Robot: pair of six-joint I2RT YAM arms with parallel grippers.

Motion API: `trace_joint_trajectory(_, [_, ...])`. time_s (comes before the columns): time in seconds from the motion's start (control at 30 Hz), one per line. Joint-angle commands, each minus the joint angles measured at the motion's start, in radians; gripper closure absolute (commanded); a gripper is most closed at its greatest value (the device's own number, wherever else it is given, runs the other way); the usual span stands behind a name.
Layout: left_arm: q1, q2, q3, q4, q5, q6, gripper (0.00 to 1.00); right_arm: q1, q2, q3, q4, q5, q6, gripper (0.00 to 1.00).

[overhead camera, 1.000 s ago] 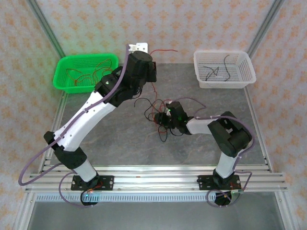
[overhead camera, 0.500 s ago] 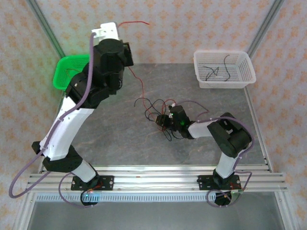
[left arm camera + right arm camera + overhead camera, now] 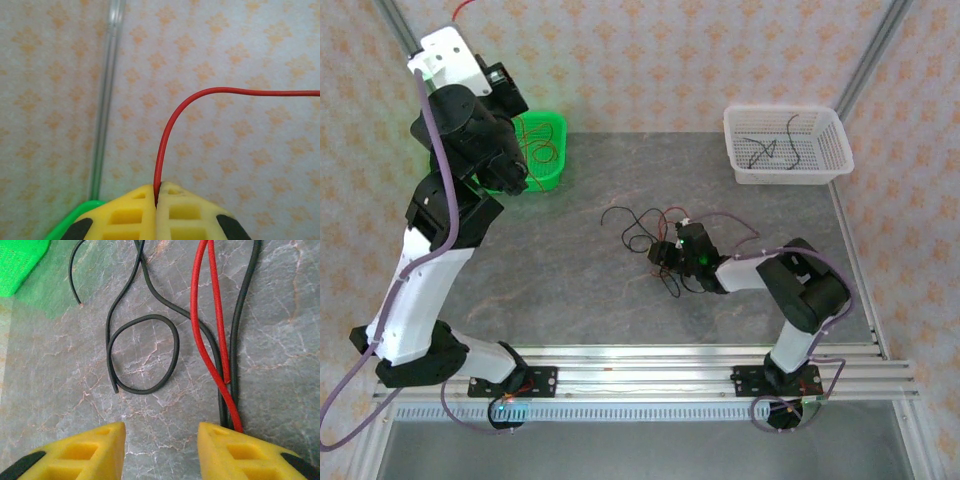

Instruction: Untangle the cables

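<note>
A tangle of thin red and black cables lies mid-table. My right gripper sits low over its right side, open, with bare table between the fingers. In the right wrist view a black cable loop lies ahead, and one red cable with black ones runs under the right fingertip. My left gripper is raised high at the back left, above the green basket. It is shut on one red cable, which arcs up and off to the right.
The green basket holds several red cables and is partly hidden by the left arm. A white basket at the back right holds black cables. Frame posts stand at both back corners; patterned walls surround the table.
The left arm has swung from above the table's middle up and to the left, over the green basket, carrying the red cable clear of the tangle. The right gripper has hardly moved.
</note>
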Motion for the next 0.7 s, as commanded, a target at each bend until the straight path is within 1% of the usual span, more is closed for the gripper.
trace_joint_trajectory(0.0, [0.064, 0.022, -0.013, 0.072, -0.011, 0.069, 1.0, 0.004, -0.049, -0.008, -0.096, 0.016, -0.031, 0.57])
trace_joint_trajectory(0.2, [0.227, 0.087, -0.007, 0.038, 0.17, 0.003, 1.0, 0.004, -0.175, 0.022, -0.213, 0.015, -0.097, 0.57])
trace_joint_trajectory(0.37, [0.345, 0.157, 0.007, 0.057, 0.302, -0.031, 1.0, 0.004, -0.304, 0.053, -0.343, 0.045, -0.158, 0.57])
trace_joint_trajectory(0.53, [0.424, 0.229, 0.017, 0.099, 0.407, -0.028, 1.0, 0.004, -0.431, 0.067, -0.439, 0.071, -0.193, 0.56])
trace_joint_trajectory(0.67, [0.468, 0.282, 0.01, 0.167, 0.453, -0.016, 1.0, 0.004, -0.52, 0.069, -0.497, 0.082, -0.207, 0.55])
